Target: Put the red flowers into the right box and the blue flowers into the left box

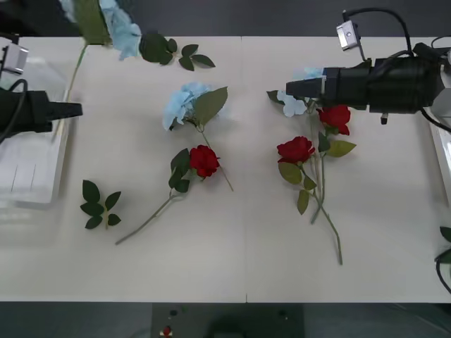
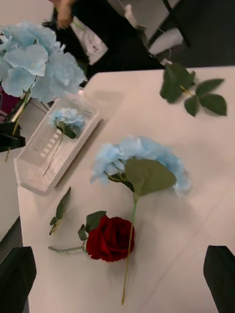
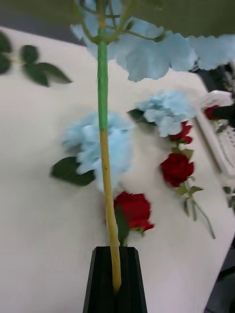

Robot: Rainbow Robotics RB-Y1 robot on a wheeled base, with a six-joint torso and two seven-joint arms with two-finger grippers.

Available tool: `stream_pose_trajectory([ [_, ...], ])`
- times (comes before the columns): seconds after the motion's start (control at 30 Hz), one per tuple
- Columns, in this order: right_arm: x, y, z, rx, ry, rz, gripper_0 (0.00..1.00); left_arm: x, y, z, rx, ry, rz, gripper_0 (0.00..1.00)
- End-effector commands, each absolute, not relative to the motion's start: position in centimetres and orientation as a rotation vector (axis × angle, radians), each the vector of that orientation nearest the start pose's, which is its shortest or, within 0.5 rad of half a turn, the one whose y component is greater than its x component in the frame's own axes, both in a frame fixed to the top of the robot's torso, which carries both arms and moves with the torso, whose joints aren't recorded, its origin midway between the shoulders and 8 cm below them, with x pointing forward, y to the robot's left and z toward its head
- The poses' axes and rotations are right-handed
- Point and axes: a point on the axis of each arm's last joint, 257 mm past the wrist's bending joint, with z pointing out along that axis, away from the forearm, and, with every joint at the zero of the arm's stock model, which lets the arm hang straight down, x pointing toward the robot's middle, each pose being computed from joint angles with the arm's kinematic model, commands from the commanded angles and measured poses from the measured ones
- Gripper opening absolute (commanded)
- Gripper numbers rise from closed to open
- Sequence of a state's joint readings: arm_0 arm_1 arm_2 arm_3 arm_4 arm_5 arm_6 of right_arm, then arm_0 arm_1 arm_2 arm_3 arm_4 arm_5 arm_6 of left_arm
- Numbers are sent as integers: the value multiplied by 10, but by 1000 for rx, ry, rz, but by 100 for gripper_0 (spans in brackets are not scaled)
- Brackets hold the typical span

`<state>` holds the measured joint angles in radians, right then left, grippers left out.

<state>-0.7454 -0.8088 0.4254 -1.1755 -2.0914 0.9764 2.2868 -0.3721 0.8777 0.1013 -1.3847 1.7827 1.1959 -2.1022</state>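
My left gripper (image 1: 76, 109) is shut on the thin stem (image 3: 108, 195) of a blue flower (image 1: 121, 29), which it holds up beside the left box (image 1: 32, 184), a ribbed translucent crate. Another blue flower (image 2: 67, 119) lies inside that crate. My right gripper (image 1: 290, 88) is open and hovers over a blue flower (image 1: 294, 103) at the table's right. A third blue flower (image 1: 183, 103) lies mid-table with a red flower (image 1: 204, 160) just below it. Two more red flowers (image 1: 296, 149) (image 1: 337, 116) lie under the right arm. The right box (image 1: 442, 151) shows its rim at the far right.
Loose green leaf sprigs lie near the crate (image 1: 99, 205) and at the table's far edge (image 1: 173, 51). Long stems (image 1: 325, 211) trail from the right-hand roses toward the front edge. The table's front strip is bare.
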Motion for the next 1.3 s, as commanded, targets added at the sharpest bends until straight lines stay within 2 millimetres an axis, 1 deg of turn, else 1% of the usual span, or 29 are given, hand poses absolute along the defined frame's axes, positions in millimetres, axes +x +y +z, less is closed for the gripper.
stream_pose_trajectory([
  [0.03, 563, -168, -112, -528, 2086, 966, 100, 512, 361, -93, 389, 2127, -686, 0],
  [0.1, 566, -189, -126, -448, 2169, 917, 100, 512, 393, -92, 351, 2157, -605, 0],
  [0.13, 570, -205, -134, -392, 2225, 866, 100, 512, 420, -88, 315, 2173, -533, 0],
  [0.17, 572, -217, -139, -352, 2258, 835, 100, 511, 435, -87, 297, 2187, -489, 0],
  [0.2, 573, -223, -143, -322, 2279, 821, 100, 510, 444, -85, 289, 2193, -459, 0],
  [0.27, 575, -246, -155, -221, 2352, 762, 100, 506, 476, -80, 260, 2224, -340, 0],
  [0.33, 576, -264, -166, -143, 2406, 710, 100, 501, 501, -75, 229, 2250, -256, 0],
  [0.4, 578, -280, -174, -81, 2450, 643, 100, 497, 518, -72, 206, 2274, -191, 0],
  [0.43, 578, -283, -177, -61, 2464, 627, 100, 495, 523, -72, 198, 2286, -177, 0],
  [0.47, 578, -292, -182, -27, 2491, 579, 100, 491, 533, -73, 166, 2313, -144, 0],
  [0.5, 579, -295, -182, 2, 2505, 560, 100, 488, 539, -76, 137, 2337, -125, 0],
  [0.53, 578, -297, -185, 20, 2518, 548, 100, 487, 542, -77, 123, 2352, -111, 0],
  [0.57, 578, -302, -186, 59, 2538, 517, 100, 484, 550, -82, 91, 2392, -66, 0],
  [0.7, 574, -311, -193, 140, 2605, 427, 100, 479, 572, -97, 16, 2469, 65, 0],
  [0.77, 573, -315, -195, 154, 2629, 373, 100, 479, 580, -109, -16, 2493, 123, 0],
  [0.9, 574, -315, -200, 159, 2648, 305, 100, 485, 588, -125, -37, 2497, 205, 0],
  [1.17, 572, -295, -227, 114, 2696, 199, 100, 500, 584, -155, -77, 2478, 262, 0],
  [1.3, 576, -275, -235, 156, 2691, 199, 100, 505, 579, -170, -103, 2472, 268, 0],
])
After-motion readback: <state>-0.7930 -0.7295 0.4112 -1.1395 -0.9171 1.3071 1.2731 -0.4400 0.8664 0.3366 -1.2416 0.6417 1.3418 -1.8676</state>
